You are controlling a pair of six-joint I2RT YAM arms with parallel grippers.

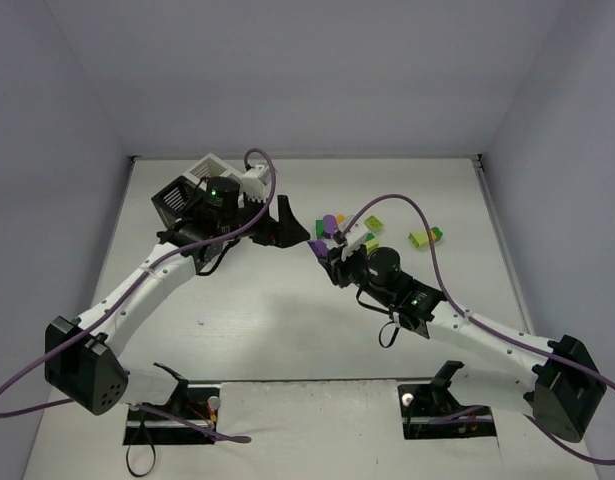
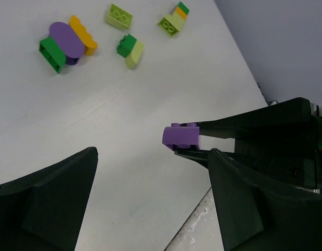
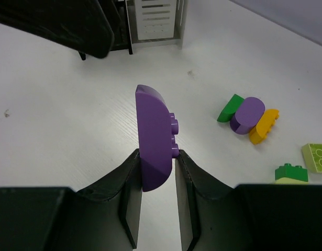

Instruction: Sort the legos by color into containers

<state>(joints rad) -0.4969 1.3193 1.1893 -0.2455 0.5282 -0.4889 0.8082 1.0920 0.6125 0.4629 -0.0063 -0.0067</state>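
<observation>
**Operator:** Report the right end effector.

**Technician:** The right gripper (image 3: 156, 157) is pinching a purple brick (image 3: 154, 133). The brick stands on edge between the fingers, curved back up, studs facing the right of the right wrist frame. It is clear of the table (image 3: 71, 115).

**Operator:** And the left?

**Technician:** The left gripper (image 2: 153, 178) has its fingers spread wide, with nothing between them. In the left wrist view the purple brick appears at centre right, just ahead of the open fingers and not touching them. In the top view both grippers meet at frame centre.

**Operator:** Locate the containers.

**Technician:** The containers (image 1: 209, 172) are in the upper left of the top view, partly covered by the left arm. Their insides are hidden, so the number of bricks already sorted cannot be told.

**Operator:** What is outstanding?

**Technician:** Several legos lie loose on the table:
- a green, purple and orange cluster (image 2: 66, 44), upper left of the left wrist frame
- a lime brick (image 2: 119, 15), top centre
- a green-and-lime pair (image 2: 130, 48), below it
- a lime, orange and green group (image 2: 174, 21), top right of centre

**Operator:** Assessment?

**Technician:** One brick is in transit and not yet binned. Most of the sorting appears to be left.
</observation>
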